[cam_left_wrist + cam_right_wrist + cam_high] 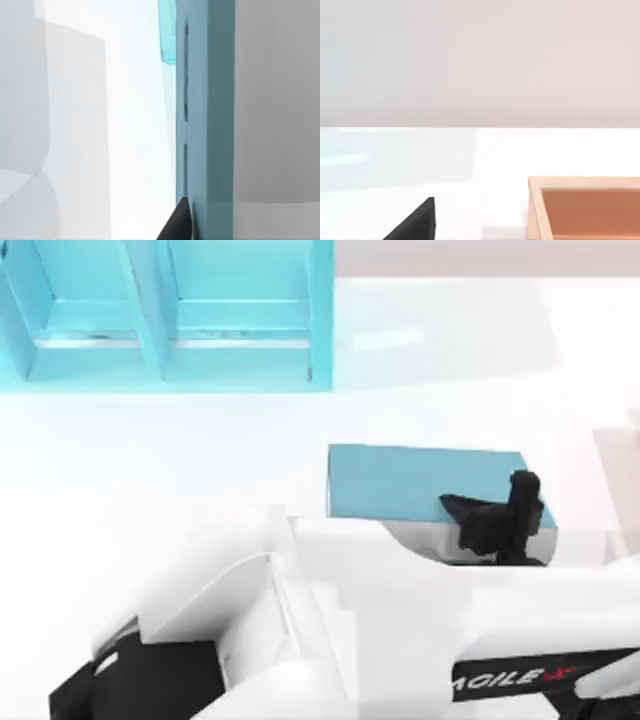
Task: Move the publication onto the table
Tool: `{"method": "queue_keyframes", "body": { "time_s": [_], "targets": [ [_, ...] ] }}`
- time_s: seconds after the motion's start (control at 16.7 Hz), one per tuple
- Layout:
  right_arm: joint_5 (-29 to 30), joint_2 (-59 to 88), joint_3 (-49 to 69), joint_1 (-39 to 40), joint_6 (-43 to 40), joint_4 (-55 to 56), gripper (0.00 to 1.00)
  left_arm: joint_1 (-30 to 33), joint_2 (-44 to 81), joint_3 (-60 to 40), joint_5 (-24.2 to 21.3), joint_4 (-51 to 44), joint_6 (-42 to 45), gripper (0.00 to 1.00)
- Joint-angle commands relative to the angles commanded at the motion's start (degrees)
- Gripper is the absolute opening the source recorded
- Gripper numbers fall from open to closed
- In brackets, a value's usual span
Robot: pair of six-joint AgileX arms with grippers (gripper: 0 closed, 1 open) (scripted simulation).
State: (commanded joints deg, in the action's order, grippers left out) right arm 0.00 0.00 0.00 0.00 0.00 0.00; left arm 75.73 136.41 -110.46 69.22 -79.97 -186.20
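The left end effector (pixel 495 520) is clamped on the publication (pixel 400 480) (teal hardback) over the worktop (pixel 150 470); next, lower and release.

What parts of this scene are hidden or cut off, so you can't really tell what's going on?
- Top view: the book's near edge is hidden under the white arm.
- Left wrist view: cover lettering too faint to read.
- Right wrist view: the wooden box is cut off by the edge.
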Motion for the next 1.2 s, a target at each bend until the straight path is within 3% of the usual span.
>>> {"method": "queue_keyframes", "body": {
  "time_s": [0.36, 1.2],
  "targets": [
    [0.0, 0.0, 0.0, 0.0, 0.0, 0.0, 1.0, 6.2, 6.1, -5.2, 4.7, -7.6, -14.6, 0.0],
    [0.0, 0.0, 0.0, 0.0, 0.0, 0.0, 1.0, 7.1, 7.2, -6.7, 4.7, -10.3, -17.3, 0.0]
  ]
}}
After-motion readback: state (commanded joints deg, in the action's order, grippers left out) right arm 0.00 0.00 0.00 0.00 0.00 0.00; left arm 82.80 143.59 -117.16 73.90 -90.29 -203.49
